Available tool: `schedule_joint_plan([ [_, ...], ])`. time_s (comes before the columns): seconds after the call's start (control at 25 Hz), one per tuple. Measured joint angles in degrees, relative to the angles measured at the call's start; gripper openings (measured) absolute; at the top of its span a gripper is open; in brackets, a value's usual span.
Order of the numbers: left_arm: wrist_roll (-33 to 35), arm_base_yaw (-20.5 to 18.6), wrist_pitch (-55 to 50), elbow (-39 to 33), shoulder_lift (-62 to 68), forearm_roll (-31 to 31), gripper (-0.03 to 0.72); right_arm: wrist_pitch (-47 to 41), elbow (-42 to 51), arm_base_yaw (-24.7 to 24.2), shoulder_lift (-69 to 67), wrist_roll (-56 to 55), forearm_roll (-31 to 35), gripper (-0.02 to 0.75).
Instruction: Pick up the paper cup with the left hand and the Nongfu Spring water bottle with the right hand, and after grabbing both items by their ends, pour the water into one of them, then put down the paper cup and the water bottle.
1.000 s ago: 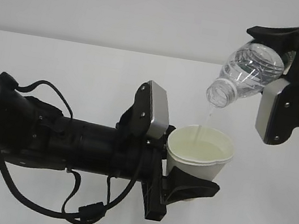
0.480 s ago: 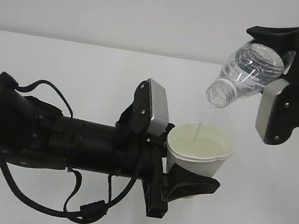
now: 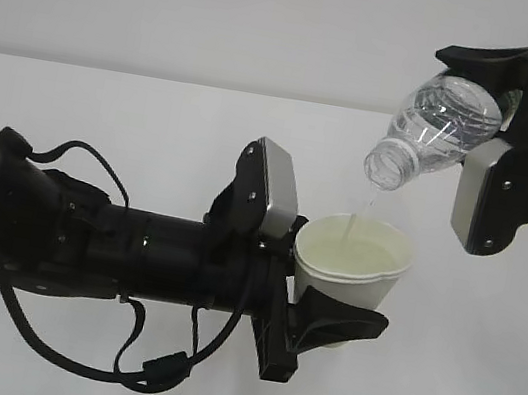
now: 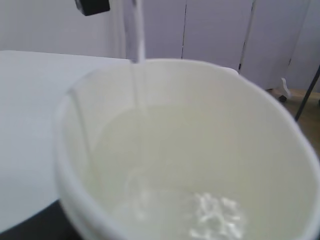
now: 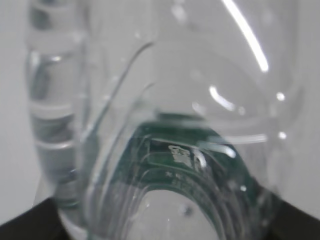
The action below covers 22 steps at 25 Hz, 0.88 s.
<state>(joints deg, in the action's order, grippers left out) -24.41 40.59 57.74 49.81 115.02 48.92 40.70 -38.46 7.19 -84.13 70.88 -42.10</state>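
Left end effector clamps paper cup; right end effector grips tilted water bottle.

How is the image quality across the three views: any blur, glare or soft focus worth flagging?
Exterior view: evenly lit and fairly sharp, the clear ribbed plastic bottle and cream-tinted paper cup easy to read, shadows faint. Left wrist view: cup interior fills the frame, soft and washed out, the thin stream of water smeared. Right wrist view: bottle too close, blurred, with bright glare streaks and warped green label.
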Motion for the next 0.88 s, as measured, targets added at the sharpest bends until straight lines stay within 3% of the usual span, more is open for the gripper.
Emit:
schedule_joint_plan([
  [0.88,0.0,0.0,0.0,0.0,0.0,-2.44,0.419,0.93,0.0,0.0,0.0,-10.76,0.04,0.465],
])
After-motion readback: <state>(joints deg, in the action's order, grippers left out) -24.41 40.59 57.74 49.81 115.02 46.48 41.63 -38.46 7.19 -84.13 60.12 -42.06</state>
